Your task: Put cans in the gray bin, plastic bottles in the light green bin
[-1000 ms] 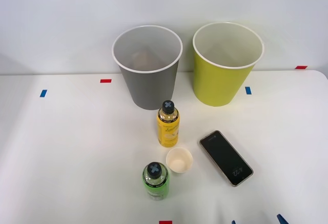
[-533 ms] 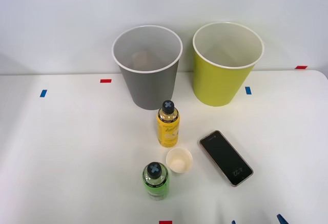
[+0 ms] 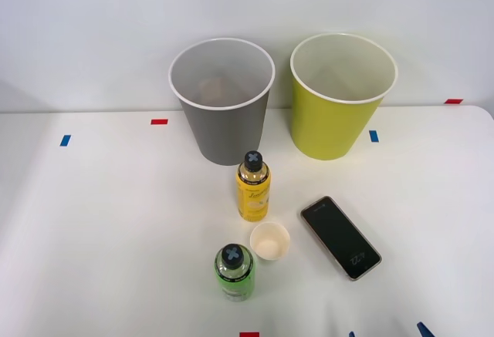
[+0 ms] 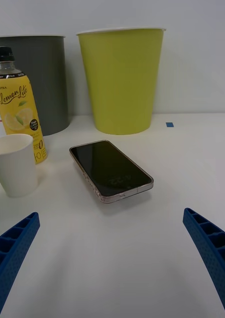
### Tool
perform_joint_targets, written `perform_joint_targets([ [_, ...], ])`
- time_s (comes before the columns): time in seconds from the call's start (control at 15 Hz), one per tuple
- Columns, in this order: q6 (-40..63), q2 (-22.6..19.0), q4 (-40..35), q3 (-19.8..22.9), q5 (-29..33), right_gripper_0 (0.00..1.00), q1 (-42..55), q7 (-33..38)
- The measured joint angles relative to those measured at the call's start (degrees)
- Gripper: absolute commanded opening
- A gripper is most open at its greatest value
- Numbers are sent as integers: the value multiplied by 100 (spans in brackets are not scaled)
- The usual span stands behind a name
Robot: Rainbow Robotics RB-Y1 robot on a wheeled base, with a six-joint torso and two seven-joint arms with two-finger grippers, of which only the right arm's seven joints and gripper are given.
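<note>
The gray bin and the light green bin stand side by side at the table's back. A dim brownish shape lies inside the gray bin; I cannot tell whether it is a can. The yellow plastic bottle stands upright just in front of the gray bin. Nearer the front edge stands the green bottle. My right gripper is open and holds nothing, low over the table at the front right, facing the phone and the bins.
A black smartphone lies flat directly ahead of the gripper. A small paper cup stands between the two bottles. Red and blue tape marks dot the white table.
</note>
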State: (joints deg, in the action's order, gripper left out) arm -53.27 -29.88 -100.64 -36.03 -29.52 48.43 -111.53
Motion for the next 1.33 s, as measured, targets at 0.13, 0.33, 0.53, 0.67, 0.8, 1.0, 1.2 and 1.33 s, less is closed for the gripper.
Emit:
perform_joint_targets([
  [0.13,0,0,0,0,0,100,0,0],
  [0.33,0,0,0,0,0,100,0,0],
  [0.53,0,0,0,0,0,100,0,0],
  [0.67,0,0,0,0,0,100,0,0],
  [0.8,0,0,0,0,0,100,0,0],
  [1.0,0,0,0,0,0,100,0,0],
  [1.2,0,0,0,0,0,100,0,0],
  [1.33,0,0,0,0,0,100,0,0],
])
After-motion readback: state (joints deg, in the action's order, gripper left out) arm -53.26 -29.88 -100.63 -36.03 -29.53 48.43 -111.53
